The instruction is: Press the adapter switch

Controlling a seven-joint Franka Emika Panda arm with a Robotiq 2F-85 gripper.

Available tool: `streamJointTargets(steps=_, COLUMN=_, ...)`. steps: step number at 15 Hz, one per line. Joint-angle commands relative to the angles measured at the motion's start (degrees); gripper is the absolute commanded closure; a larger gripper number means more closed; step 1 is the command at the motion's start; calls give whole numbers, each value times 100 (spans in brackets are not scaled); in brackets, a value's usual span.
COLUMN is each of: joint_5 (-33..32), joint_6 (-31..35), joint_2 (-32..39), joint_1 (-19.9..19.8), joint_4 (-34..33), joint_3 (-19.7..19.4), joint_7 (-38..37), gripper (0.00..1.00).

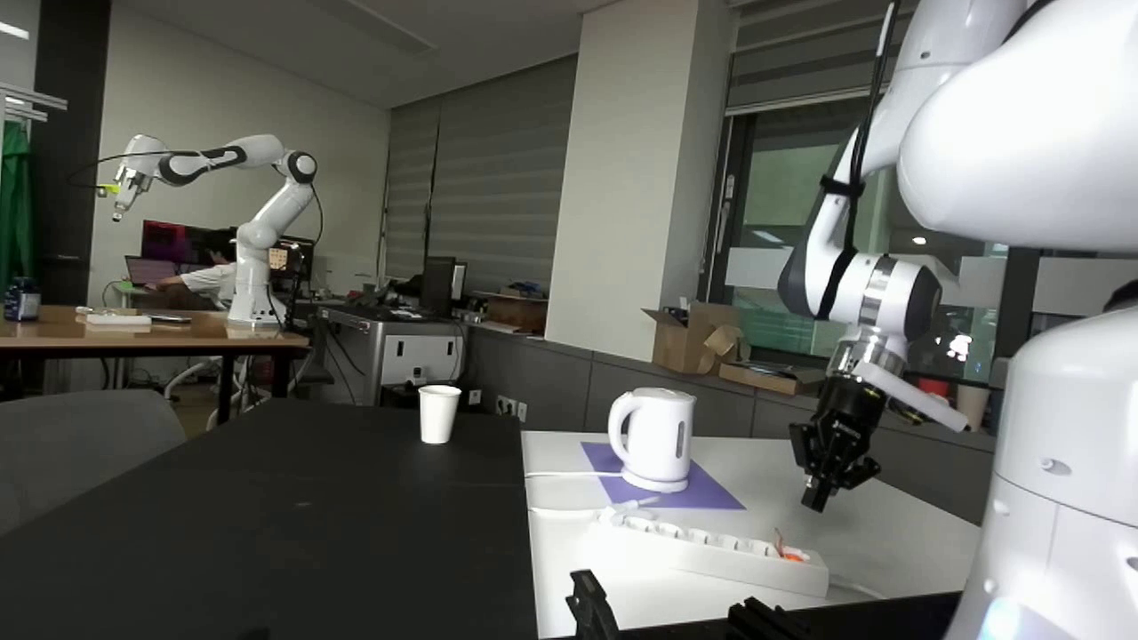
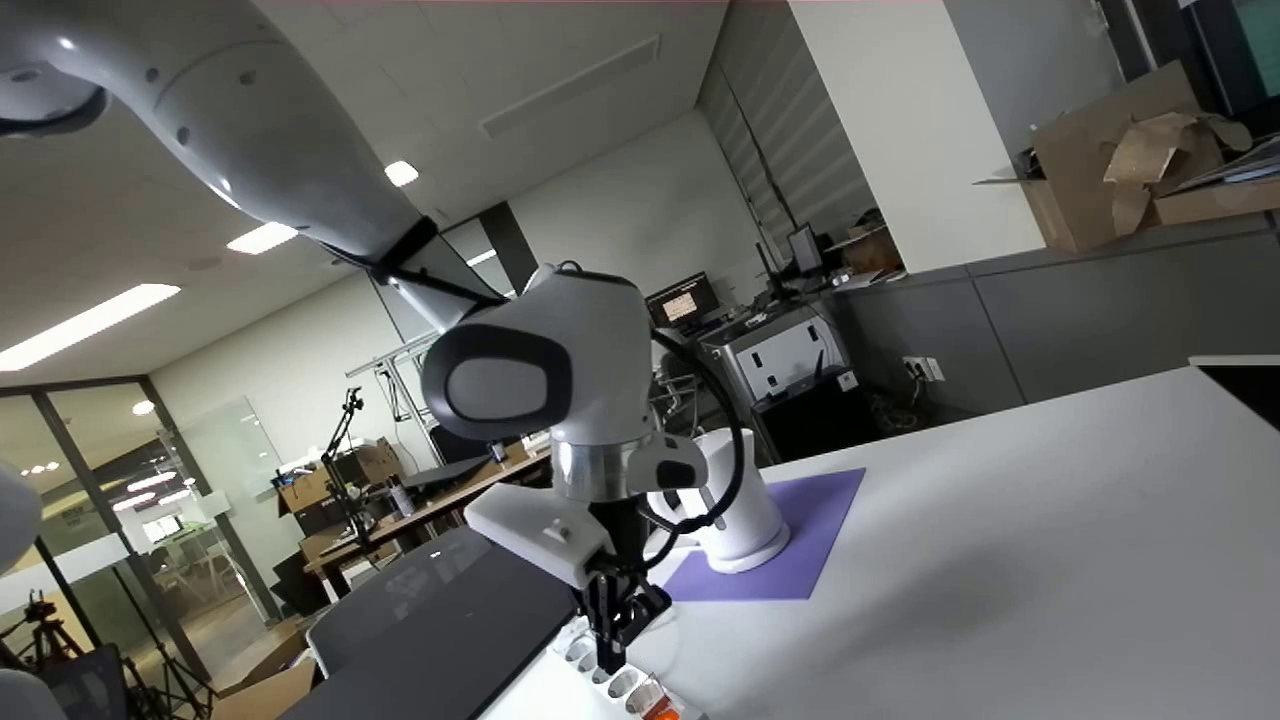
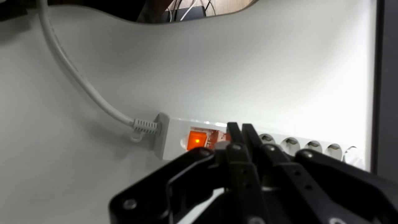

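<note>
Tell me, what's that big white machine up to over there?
A white robot arm hovers near a long white power strip, seemingly drawing away after pressing its glowing orange switch. The jaws at its end look shut or nearly so, hold nothing, and aren't touching the switch. A white electric kettle stands nearby on a purple mat.

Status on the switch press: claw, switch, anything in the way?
Claw shut, raised, touching nothing. Adapter switch lit orange, uncovered in wrist view. Reddish film-like scrap right beside it, possible snag; kettle stands apart on purple mat.
</note>
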State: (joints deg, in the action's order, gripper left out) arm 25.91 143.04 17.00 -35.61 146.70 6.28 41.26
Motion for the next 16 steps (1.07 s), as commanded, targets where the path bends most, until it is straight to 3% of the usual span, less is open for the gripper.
streamJointTargets(steps=1, joint_5=-220, joint_6=-145, joint_2=-996, joint_1=608, joint_4=709, joint_3=-606, joint_7=-158, gripper=60)
streamJointTargets(steps=3, joint_5=-327, joint_6=-51, joint_2=-1232, joint_1=953, joint_4=921, joint_3=-958, joint_7=-225, gripper=48)
streamJointTargets(steps=6, joint_5=300, joint_6=931, joint_2=-1612, joint_1=1242, joint_4=1406, joint_3=-1232, joint_7=174, gripper=27)
streamJointTargets(steps=8, joint_5=736, joint_6=1663, joint_2=-1787, joint_1=1414, joint_4=1672, joint_3=-1331, joint_7=340, gripper=14)
streamJointTargets(steps=9, joint_5=878, joint_6=1849, joint_2=-1440, joint_1=1250, joint_4=1306, joint_3=-1159, joint_7=390, gripper=7)
streamJointTargets(steps=10, joint_5=943, joint_6=2039, joint_2=-1475, joint_1=1291, joint_4=1373, joint_3=-1179, joint_7=380, gripper=2)
streamJointTargets(steps=12, joint_5=803, joint_6=2234, joint_2=-1364, joint_1=1299, joint_4=1341, joint_3=-1219, joint_7=220, gripper=0)
streamJointTargets(steps=13, joint_5=424, joint_6=2272, joint_2=-1230, joint_1=1307, joint_4=1330, joint_3=-1299, joint_7=-34, gripper=0)
streamJointTargets(steps=14, joint_5=713, joint_6=2114, joint_2=-1382, joint_1=1267, joint_4=1330, joint_3=-1212, joint_7=277, gripper=0)
streamJointTargets(steps=16, joint_5=570, joint_6=2188, joint_2=-1275, joint_1=1267, joint_4=1329, joint_3=-1246, joint_7=214, gripper=0)
